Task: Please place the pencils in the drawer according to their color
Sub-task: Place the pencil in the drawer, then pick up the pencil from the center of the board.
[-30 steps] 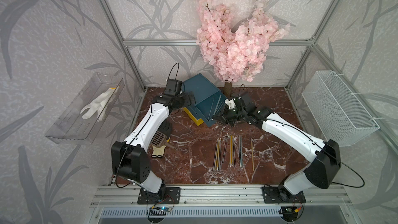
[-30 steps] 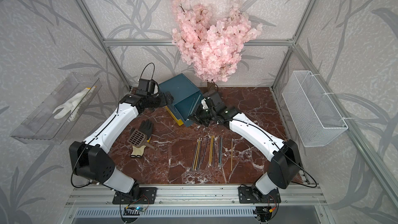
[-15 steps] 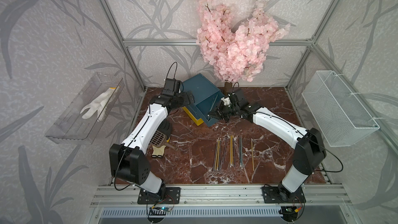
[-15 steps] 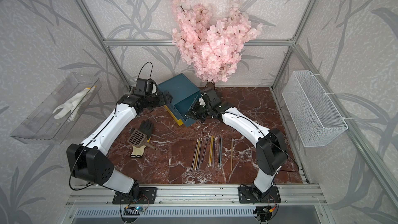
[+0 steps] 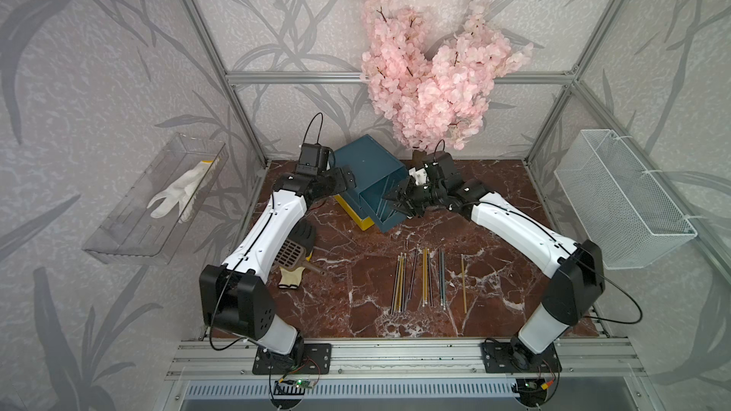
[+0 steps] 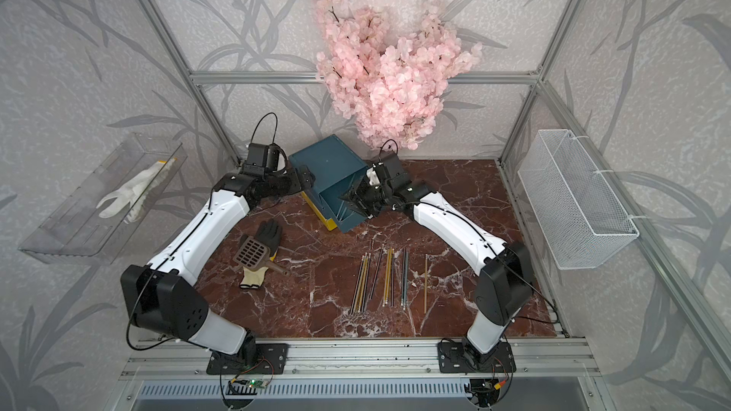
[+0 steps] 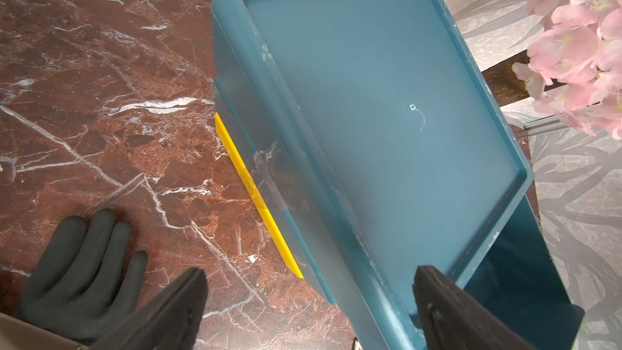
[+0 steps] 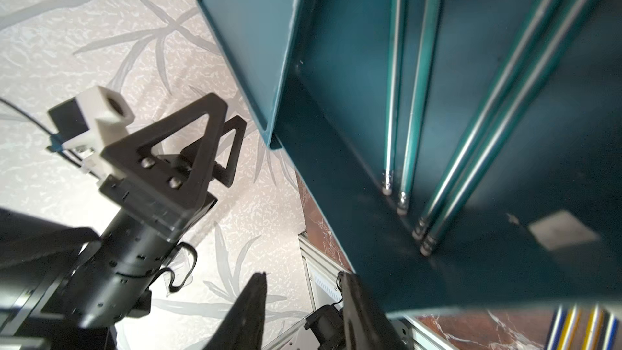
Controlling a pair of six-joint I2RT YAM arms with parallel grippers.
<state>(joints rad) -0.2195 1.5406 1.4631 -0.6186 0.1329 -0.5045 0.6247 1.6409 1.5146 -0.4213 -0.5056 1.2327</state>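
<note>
My right hand (image 8: 301, 277) hangs released and empty by the drawer (image 5: 368, 168), teal pencils (image 8: 418, 79) lying inside; my left hand (image 7: 311, 271) hovers beside its top, unclenched, not touching it

Grey leaf wallpaper (image 5: 118, 53), alu frame (image 5: 296, 77), red marble top (image 5: 356, 302), pink blossom (image 5: 427, 85)

Teal-blue and yellow drawer (image 5: 366, 168), pencils (image 5: 425, 278) yellow, teal and dark grey, red-brown table (image 5: 348, 310) veined white, pink blossoms (image 5: 427, 85), grey leaf-patterned walls (image 5: 118, 53), white mesh basket (image 5: 617, 199), black glove (image 5: 305, 231), white-and-black arms (image 5: 273, 227)
</note>
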